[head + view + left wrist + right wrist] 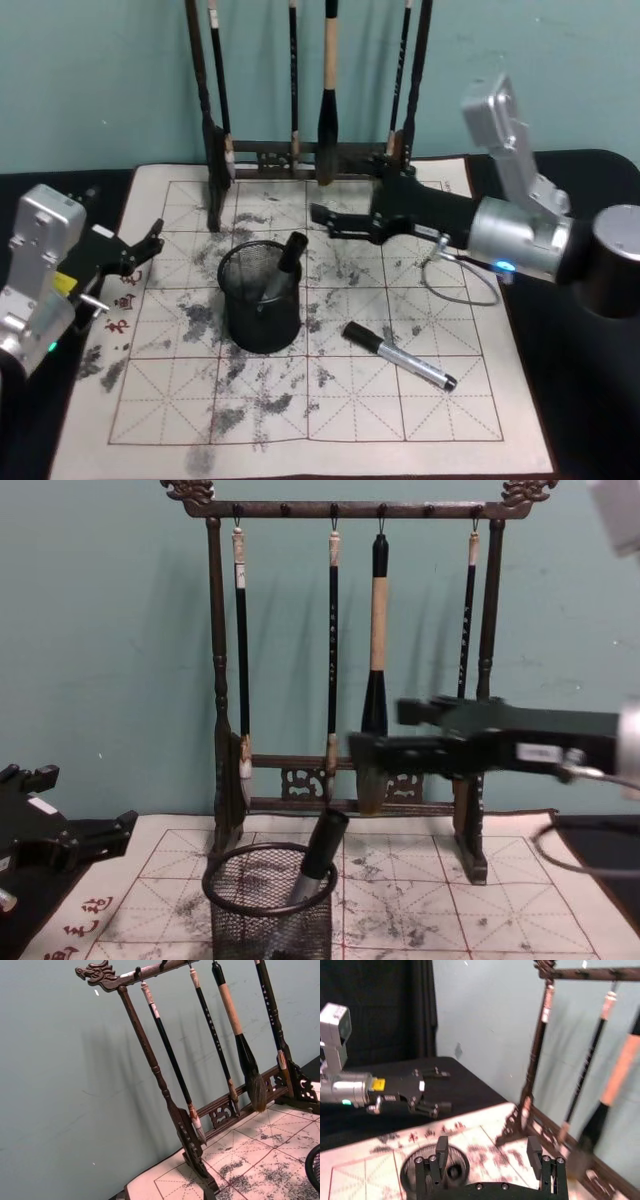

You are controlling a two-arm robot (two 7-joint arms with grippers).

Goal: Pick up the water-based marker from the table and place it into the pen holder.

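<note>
The pen holder [260, 300], a round black wire-mesh cup, stands near the middle of the ink-stained mat. One water-based marker [288, 258] with a black cap leans inside it, also seen as the marker [320, 852] in the holder [268, 912]. A second marker [400, 356], grey with a black cap, lies on the mat to the holder's right. My right gripper [330, 220] hovers open and empty just behind and right of the holder, its fingers [441, 1147] spread above the cup. At the mat's left edge my left gripper [145, 245] is parked open.
A tall dark wooden brush rack [300, 155] with several hanging brushes [378, 630] stands along the mat's far edge, close behind my right gripper. The mat [200, 420] lies on a black table. A grey cable [465, 285] hangs in a loop from my right arm, over the mat's right side.
</note>
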